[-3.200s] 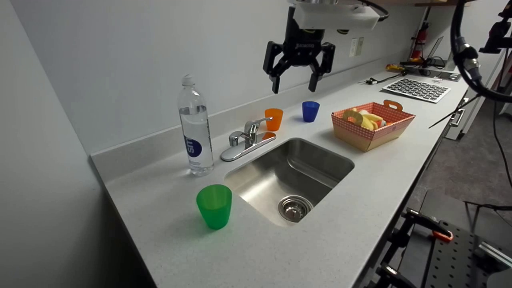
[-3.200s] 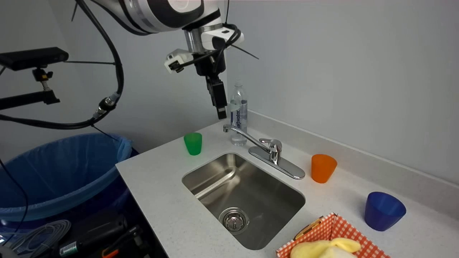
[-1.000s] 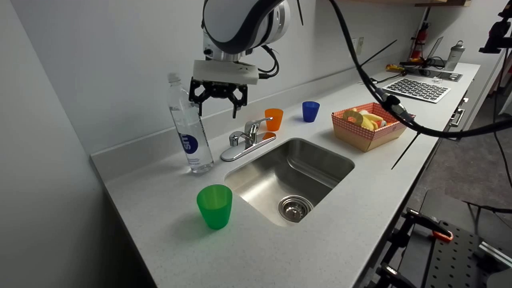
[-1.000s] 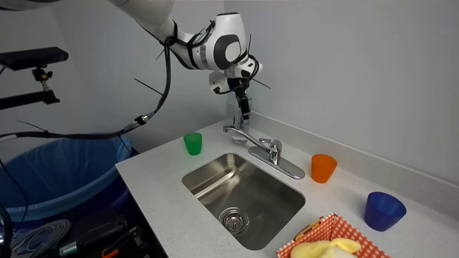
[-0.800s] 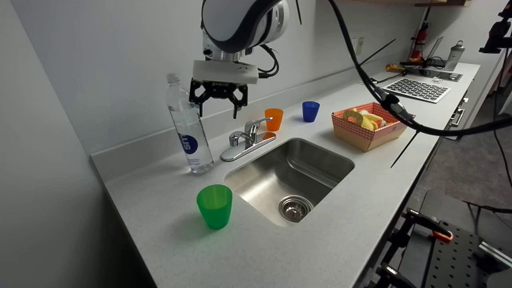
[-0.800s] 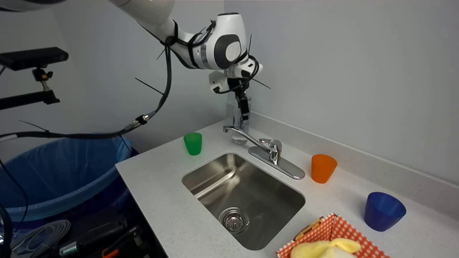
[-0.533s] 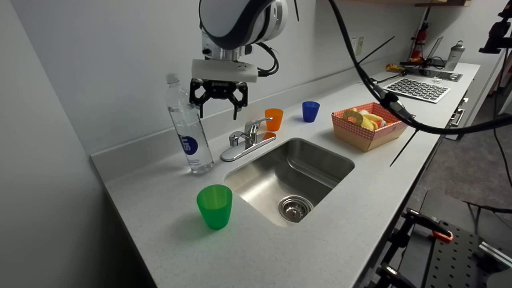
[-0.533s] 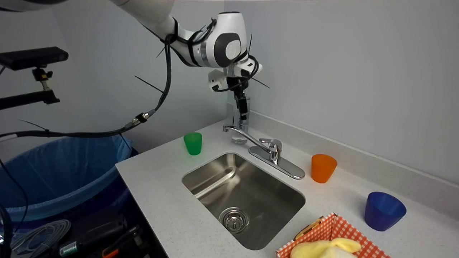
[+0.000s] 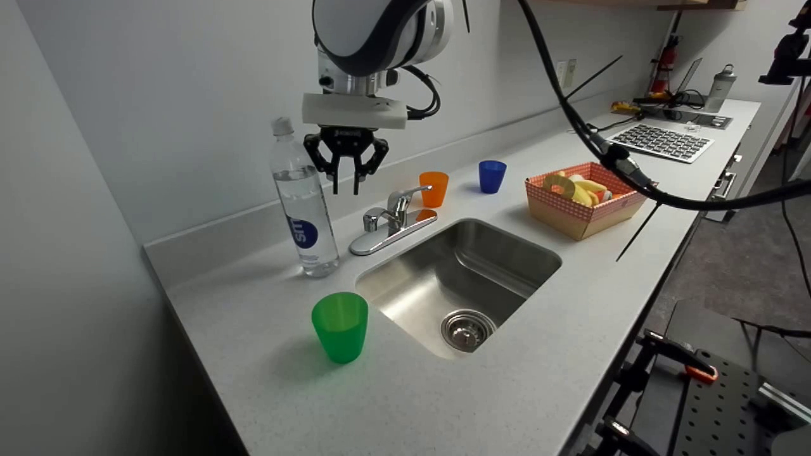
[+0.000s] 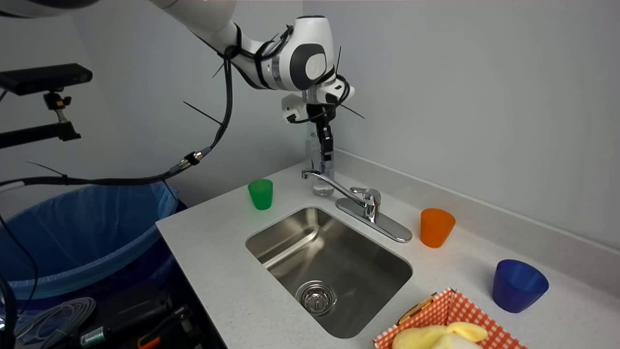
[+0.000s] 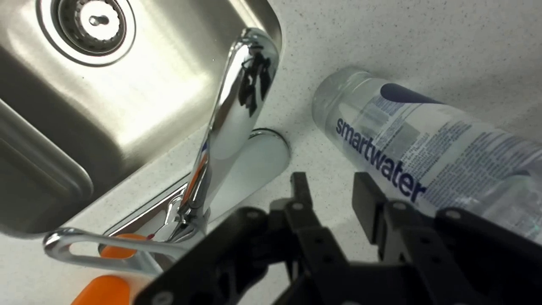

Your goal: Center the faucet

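The chrome faucet stands on its flat base plate behind the sink. Its spout swings off to one side, towards the water bottle, instead of over the basin. My gripper hangs above the counter beside the bottle. In the wrist view the spout lies to the left of the gripper and the bottle to its right. The jaws stand partly apart, with only counter visible between them. Whether the outer side of a finger touches the bottle I cannot tell. The bottle leans slightly away from the gripper.
The steel sink lies in front of the faucet. A green cup stands near the counter's end. Orange and blue cups and a checked basket stand along the counter. The wall rises close behind.
Over three seconds my gripper has come down beside the bottle, which tipped away and has now partly righted itself. Within the last half second the fingers have drawn closer together. The faucet has not moved.
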